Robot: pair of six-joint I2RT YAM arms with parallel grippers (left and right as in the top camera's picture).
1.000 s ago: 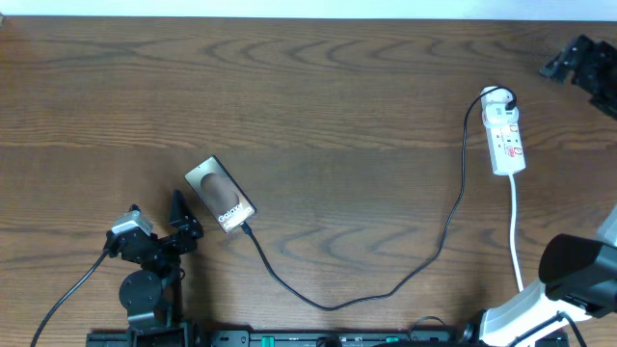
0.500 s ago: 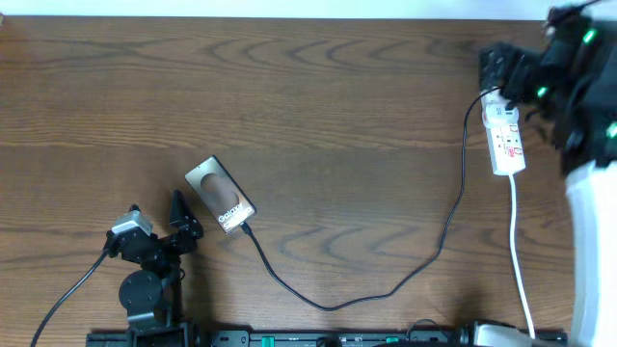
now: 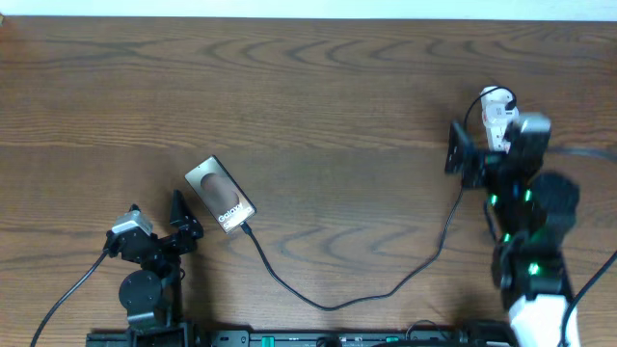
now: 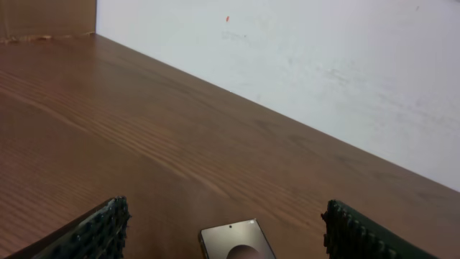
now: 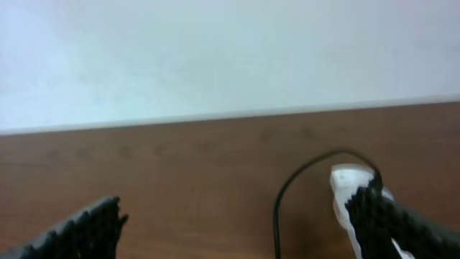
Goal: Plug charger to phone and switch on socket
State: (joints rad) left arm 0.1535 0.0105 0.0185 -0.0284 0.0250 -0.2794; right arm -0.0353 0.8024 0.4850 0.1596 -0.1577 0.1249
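Observation:
The phone (image 3: 220, 194) lies face up at the left centre, and its top end shows in the left wrist view (image 4: 231, 236). The black charger cable (image 3: 328, 306) runs from the phone's lower corner in a loop across the table and up to the socket's far end. Whether its tip sits in the phone, I cannot tell. The white socket strip (image 3: 494, 100) is partly hidden under my right arm; its end shows in the right wrist view (image 5: 345, 188). My right gripper (image 3: 478, 152) (image 5: 241, 234) is open, its right finger over the strip. My left gripper (image 3: 156, 214) (image 4: 226, 248) is open, just short of the phone.
A white wall runs along the table's far edge (image 5: 215, 115). The charger cable (image 5: 282, 205) curves up beside the strip. The left arm's base (image 3: 145, 289) sits at the front left edge.
My right arm has swung in from the back right edge and now hovers over the socket strip, covering its near end. The left arm, phone and cable have not moved.

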